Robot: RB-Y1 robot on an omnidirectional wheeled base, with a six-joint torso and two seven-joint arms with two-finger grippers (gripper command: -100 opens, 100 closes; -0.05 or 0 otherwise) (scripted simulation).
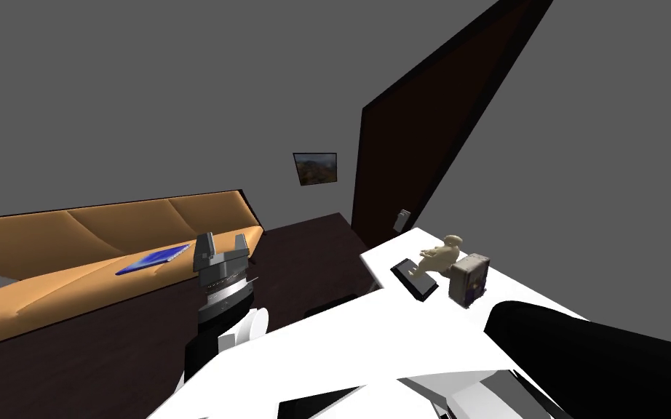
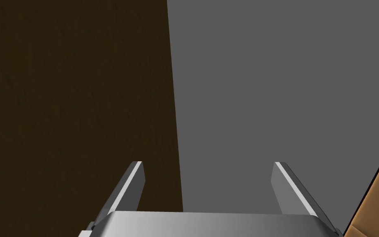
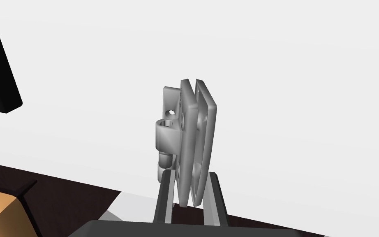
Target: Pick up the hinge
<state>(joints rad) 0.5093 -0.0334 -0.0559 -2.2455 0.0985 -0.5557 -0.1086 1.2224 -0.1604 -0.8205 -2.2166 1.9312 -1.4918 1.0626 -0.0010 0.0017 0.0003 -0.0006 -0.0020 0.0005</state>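
Over white tabletop (image 3: 287,61), right hand (image 3: 190,185) clenched on grey hinge (image 3: 188,135): two fingers press sides of its folded leaves, hinge standing straight out from hand. Whether hinge touches tabletop, cannot tell. Left hand (image 1: 219,246) raised at left, near orange sofa (image 1: 50,291), fingers spread, nothing between. Blue flat thing (image 1: 153,259) on sofa seat. Beige figurine (image 1: 443,256) and grey box (image 1: 470,278) on far tabletop, side by side.
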